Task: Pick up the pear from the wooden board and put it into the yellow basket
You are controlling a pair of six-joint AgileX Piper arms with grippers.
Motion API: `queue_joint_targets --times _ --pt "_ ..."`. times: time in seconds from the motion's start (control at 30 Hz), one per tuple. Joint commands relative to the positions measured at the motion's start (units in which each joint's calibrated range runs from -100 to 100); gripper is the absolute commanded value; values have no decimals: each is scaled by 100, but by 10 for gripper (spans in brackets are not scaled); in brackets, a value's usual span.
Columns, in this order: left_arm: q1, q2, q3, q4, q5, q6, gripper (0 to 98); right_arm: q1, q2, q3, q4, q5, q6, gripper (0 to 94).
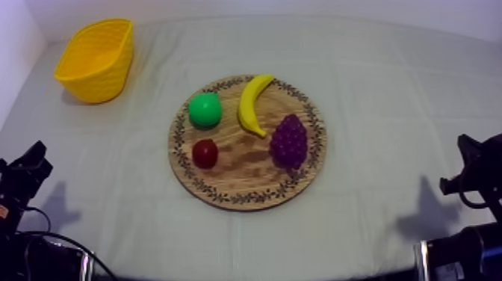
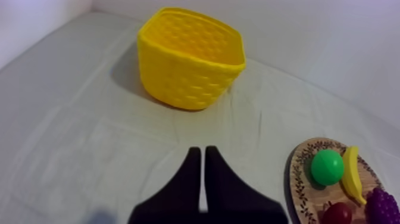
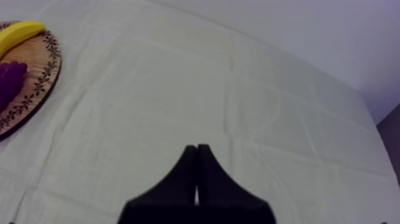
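Observation:
The green pear (image 1: 204, 110) lies on the upper left part of the round wooden board (image 1: 239, 168) at the table's middle. The yellow basket (image 1: 95, 60) stands upright at the far left corner. My left gripper (image 1: 31, 161) hovers well above the table at the left edge, well away from both. In the left wrist view its fingers lie together as a narrow wedge (image 2: 199, 150), shut on nothing, with the basket (image 2: 190, 59) ahead and the pear (image 2: 327, 167) off to the side. My right gripper (image 1: 469, 157) rests at the right edge, shut (image 3: 197, 147) over bare cloth.
A banana (image 1: 252, 103), a bunch of purple grapes (image 1: 289, 140) and a small red fruit (image 1: 205, 153) share the board with the pear. The banana lies just right of the pear, the red fruit just in front of it. White walls border the table's far and left sides.

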Motion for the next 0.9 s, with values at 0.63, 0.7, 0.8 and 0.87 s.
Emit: queue_joint_targets --times 0.63,0.7,0.8,0.87 --pt "-3 -2 1 -1 -1 -21 0 0 0 -2 1 -5 1 4" --pt "-3 -2 1 -1 -1 -117 0 0 0 -2 1 -5 0 4" --pt "-3 -2 1 -1 -1 -201 0 0 0 -2 1 -5 0 4" --pt "-3 -2 1 -1 -1 -203 0 0 0 -2 1 -5 0 4"
